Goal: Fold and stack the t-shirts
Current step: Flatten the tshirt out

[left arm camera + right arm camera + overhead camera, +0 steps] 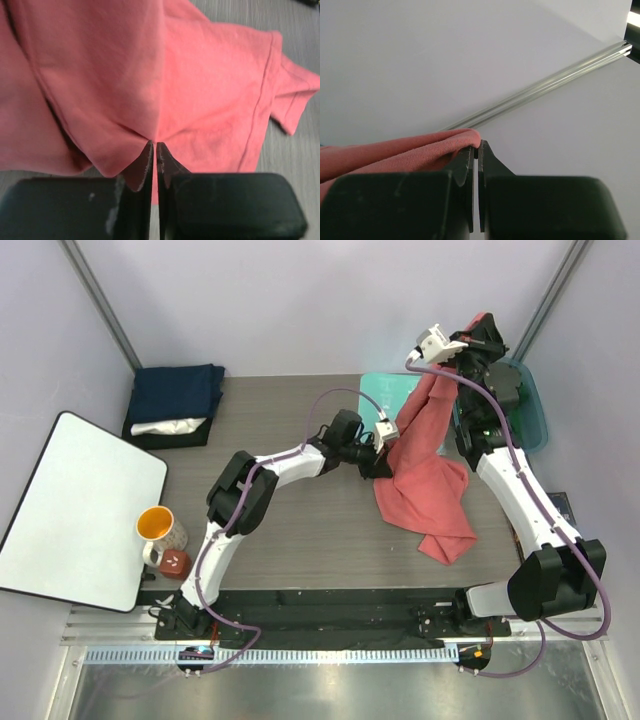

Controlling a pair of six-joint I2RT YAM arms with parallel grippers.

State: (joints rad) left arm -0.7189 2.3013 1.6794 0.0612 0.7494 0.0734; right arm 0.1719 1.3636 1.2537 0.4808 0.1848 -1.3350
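Note:
A coral-red t-shirt (430, 480) hangs from high at the back right down onto the table, its lower part crumpled on the grey surface. My right gripper (478, 330) is raised there, shut on the shirt's top edge; the cloth (395, 155) drapes over one finger beside the gripper's tips (477, 145). My left gripper (385, 455) reaches in from the left at mid-height and is shut on a fold of the shirt (210, 90), with cloth pinched at its tips (154, 145). A sleeve lies on the table to the right in the left wrist view. Folded navy (175, 395) and white (165, 426) shirts are stacked at the back left.
A mint-green board (385, 390) lies behind the hanging shirt. A teal bin (530, 405) sits at the right edge behind my right arm. An orange-and-white mug (160, 528) and a white board (75, 510) stand at the left.

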